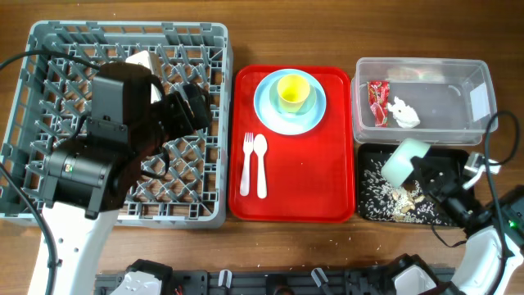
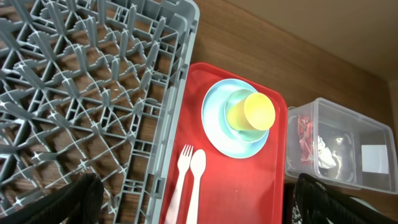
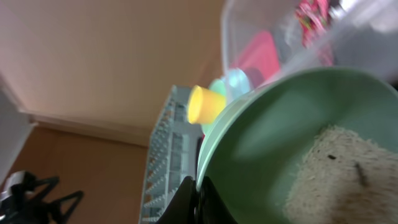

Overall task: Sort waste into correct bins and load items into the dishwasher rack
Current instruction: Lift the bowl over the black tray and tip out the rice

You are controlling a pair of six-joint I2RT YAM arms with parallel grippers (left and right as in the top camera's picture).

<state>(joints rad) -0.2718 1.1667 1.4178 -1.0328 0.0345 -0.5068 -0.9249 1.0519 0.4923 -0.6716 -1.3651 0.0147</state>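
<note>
Rice (image 3: 323, 168) coats the inside of the mint-green bowl (image 3: 273, 118), which the right gripper (image 3: 199, 196) holds pinched by its rim, jaws closed on the edge. From above, the bowl hangs tipped over the upper left part of the black tray (image 1: 363, 215), where crumbs already lie, so anything that slides out should land there. That is the relation that matters: bowl directly above tray, mouth angled down. Once emptied, I judge the bowl is bound for the rack (image 1: 33, 49), well apart to the left, beyond the red tray (image 1: 303, 180).

The left gripper (image 2: 199, 193) hovers over the rack's right side with its fingers spread wide and nothing between them. It is the nearer arm to the fork (image 1: 246, 168) and spoon (image 1: 261, 168), which lie side by side, long axes running away from the robot, heads at the far end.

Only the right wrist view shows the rice left in the bowl; the overhead shows just its outside. The left wrist view shows the yellow cup (image 2: 258, 112) nested in a pale bowl (image 2: 235, 109) on the plate (image 2: 214, 130). The overhead and left wrist views both show the wrapper (image 1: 377, 100) and tissue (image 1: 403, 113) together in the clear tub (image 1: 442, 106).
</note>
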